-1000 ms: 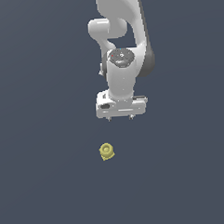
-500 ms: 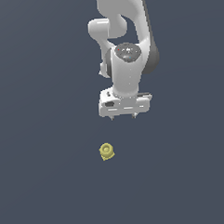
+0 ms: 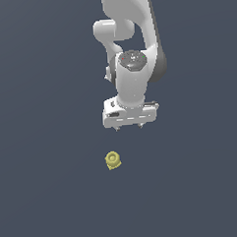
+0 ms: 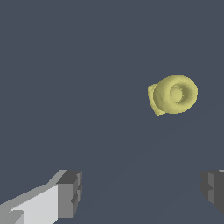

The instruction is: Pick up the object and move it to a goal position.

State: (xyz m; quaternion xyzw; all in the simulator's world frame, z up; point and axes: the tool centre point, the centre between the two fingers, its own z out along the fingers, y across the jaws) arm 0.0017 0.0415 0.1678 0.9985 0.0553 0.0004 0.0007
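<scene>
1. Gripper (image 3: pixel 129 127): white body on the Panda arm (image 3: pixel 131 51), pointing down at the flat grey floor (image 3: pixel 45 193); only the two short fingertips (image 3: pixel 116 128) show below the body in the exterior view. In the wrist view the dark pads (image 4: pixel 70 192) stand wide apart at either side of the frame, jaws fully spread, nothing between them and nothing held

2. Object (image 3: pixel 113 160): small pale-yellow knobbly piece, round ring-like top over a blockier base. It rests on the floor, apart from the gripper, untouched by either fingertip. In the exterior view it sits lower in the frame than the fingertips and slightly toward the exterior view's left of the gripper's middle. In the wrist view the same object (image 4: pixel 173 95) lies ahead of the fingers, outside the gap between the pads and nearer the line of one pad than the other; the ring top with its central hole faces the camera, the base showing as a lump at one side

3. Arm: white links with a dark band at the wrist joint, rising out of the exterior view's upper edge

4. Floor: plain dark blue-grey, uniform, no markings visible in either view
</scene>
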